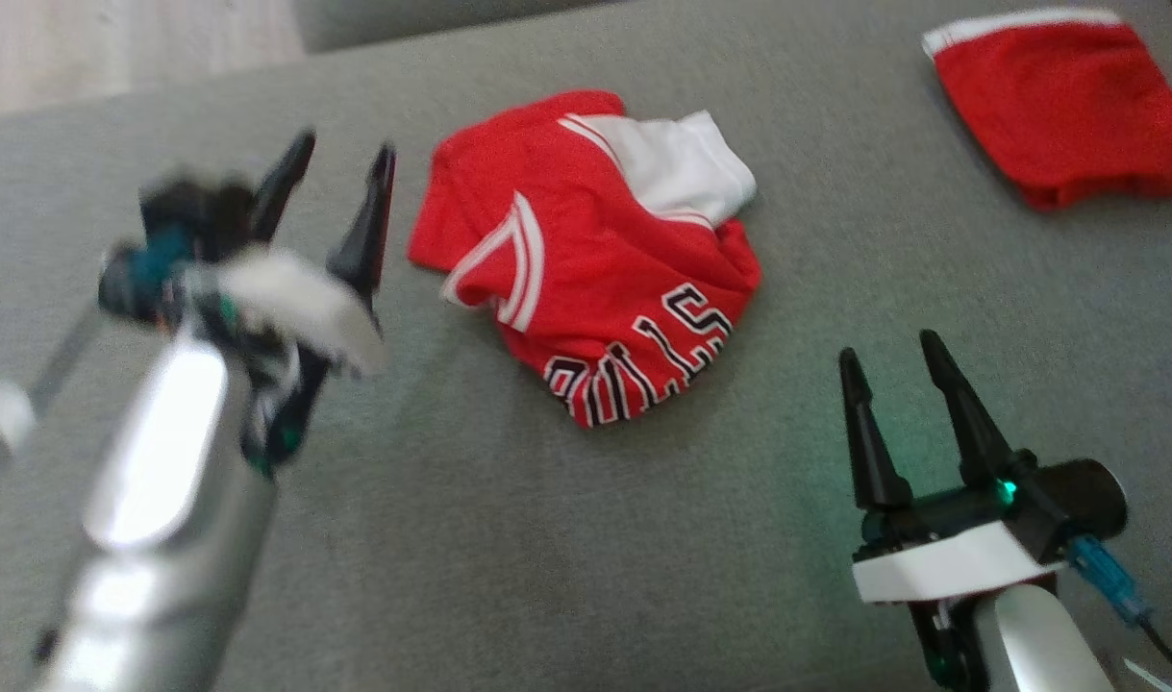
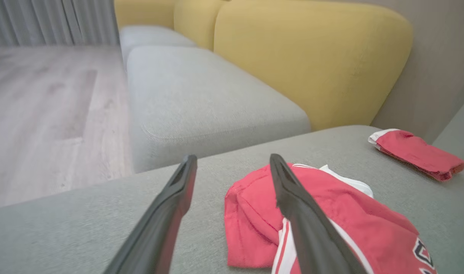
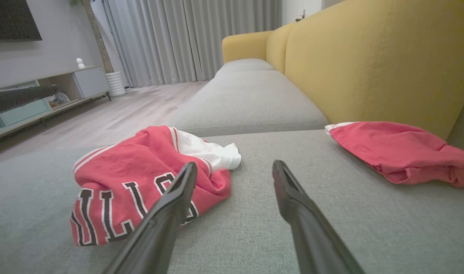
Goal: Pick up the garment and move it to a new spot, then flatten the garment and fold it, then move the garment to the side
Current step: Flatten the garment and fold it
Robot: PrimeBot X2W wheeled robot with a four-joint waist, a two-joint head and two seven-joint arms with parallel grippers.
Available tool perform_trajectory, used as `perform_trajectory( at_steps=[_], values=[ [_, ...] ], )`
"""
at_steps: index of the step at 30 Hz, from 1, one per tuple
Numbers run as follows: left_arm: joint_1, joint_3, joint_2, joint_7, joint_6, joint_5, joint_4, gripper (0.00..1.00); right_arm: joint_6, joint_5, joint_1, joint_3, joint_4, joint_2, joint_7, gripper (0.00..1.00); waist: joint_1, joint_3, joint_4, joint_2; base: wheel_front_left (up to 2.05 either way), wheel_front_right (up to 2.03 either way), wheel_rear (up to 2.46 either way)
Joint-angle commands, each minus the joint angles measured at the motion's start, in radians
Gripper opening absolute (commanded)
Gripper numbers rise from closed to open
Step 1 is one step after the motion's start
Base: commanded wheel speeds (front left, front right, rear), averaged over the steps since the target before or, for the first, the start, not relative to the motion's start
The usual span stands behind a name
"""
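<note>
Grey sofa seat (image 1: 509,557) carries the crumpled red garment (image 1: 586,259) near its middle. We hold left end effector (image 1: 345,144) just beside it, jaws spread and empty, likely lining up the pickup; right end effector (image 1: 886,346) hangs open nearer the front edge, clear of it.

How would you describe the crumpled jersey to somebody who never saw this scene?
On the grey sofa seat before the yellow backrest, find the crumpled red jersey near the middle. Unlike the folded red garment to its right, it bears black-and-white lettering and a white panel.
</note>
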Motion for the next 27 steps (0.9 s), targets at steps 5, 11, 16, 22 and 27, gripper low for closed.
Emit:
perform_trajectory(
  at_steps=[5, 11, 16, 22, 27],
  values=[
    [-0.254, -0.103, 0.123, 0.317, -0.006, -0.263, 0.065, 1.00, -0.001, 0.023, -0.069, 0.054, -0.032, -0.005, -0.004, 1.00, -0.0006, 0.125, -0.102, 0.0000, 0.00, 0.00, 0.00],
    [-0.342, -0.186, 0.169, 0.538, -0.006, -0.472, 0.136, 1.00, -0.001, 0.049, -0.108, 0.067, -0.035, -0.005, -0.004, 1.00, -0.0006, 0.175, -0.164, 0.0000, 0.00, 0.00, 0.00],
    [-0.355, -0.183, 0.157, 0.598, -0.006, -0.640, 0.128, 1.00, -0.001, 0.065, -0.115, 0.060, -0.036, -0.005, -0.004, 1.00, -0.0006, 0.187, -0.194, 0.0000, 0.00, 0.00, 0.00],
    [-0.359, -0.206, 0.162, 0.648, -0.006, -0.746, 0.078, 1.00, -0.001, 0.080, -0.112, 0.058, -0.035, -0.005, -0.004, 1.00, -0.0006, 0.186, -0.217, 0.0000, 0.00, 0.00, 0.00],
    [-0.351, -0.279, 0.182, 0.668, -0.006, -0.765, -0.025, 1.00, -0.001, 0.087, -0.108, 0.057, -0.036, -0.005, -0.004, 1.00, -0.0006, 0.183, -0.223, 0.0000, 0.00, 0.00, 0.00]
  ],
)
